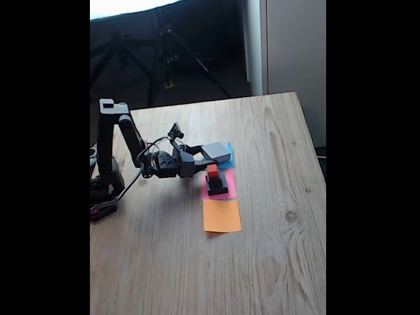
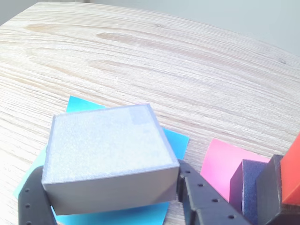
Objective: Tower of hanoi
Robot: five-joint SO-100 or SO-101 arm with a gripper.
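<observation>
The large grey block (image 1: 217, 153) (image 2: 108, 140) rests on the blue paper square (image 1: 229, 163) (image 2: 177, 140). My gripper (image 1: 205, 155) (image 2: 110, 176) reaches it from the left in the fixed view. In the wrist view one black finger (image 2: 199, 201) lies against the block's right side and the other against its left, so the gripper is shut on it. Beside it, on the pink paper square (image 1: 230, 178) (image 2: 222, 159), stands a stack: the medium black block (image 1: 218, 190) (image 2: 249, 187), the small black cube (image 1: 214, 181) (image 2: 273, 192) and the red cube (image 1: 212, 170) (image 2: 293, 173) on top.
An orange paper square (image 1: 222, 215) lies bare just in front of the pink one. The wooden table (image 1: 275, 262) stretches open to the right and front. The arm's base (image 1: 105, 187) stands at the left edge. Tripods (image 1: 174, 59) stand beyond the far edge.
</observation>
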